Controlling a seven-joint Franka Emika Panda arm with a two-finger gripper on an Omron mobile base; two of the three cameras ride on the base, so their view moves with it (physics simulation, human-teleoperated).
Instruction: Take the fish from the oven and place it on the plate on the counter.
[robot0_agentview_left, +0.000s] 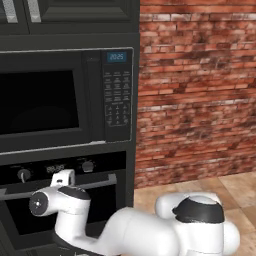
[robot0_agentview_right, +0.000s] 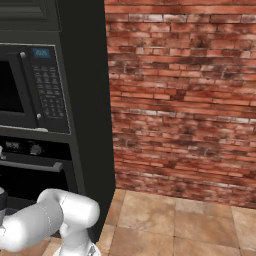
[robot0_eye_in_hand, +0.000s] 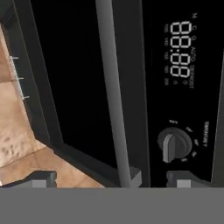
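Brick wall (robot0_agentview_right: 185, 95) and tiled floor (robot0_agentview_right: 170, 220) flank the dark cabinet. Gripper (robot0_eye_in_hand: 111, 178) fingers (robot0_eye_in_hand: 41, 179) spread wide, empty, short of the bar handle (robot0_eye_in_hand: 113, 87) of the shut oven (robot0_agentview_left: 60, 200), beneath the microwave (robot0_agentview_left: 65, 97).

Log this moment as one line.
phase: reaching for oven handle | door: closed | gripper: open, short of handle, not yet gripping | fish: unseen

Claw (robot0_agentview_left: 64, 176) at closed oven (robot0_agentview_left: 62, 200) handle (robot0_agentview_left: 95, 184)
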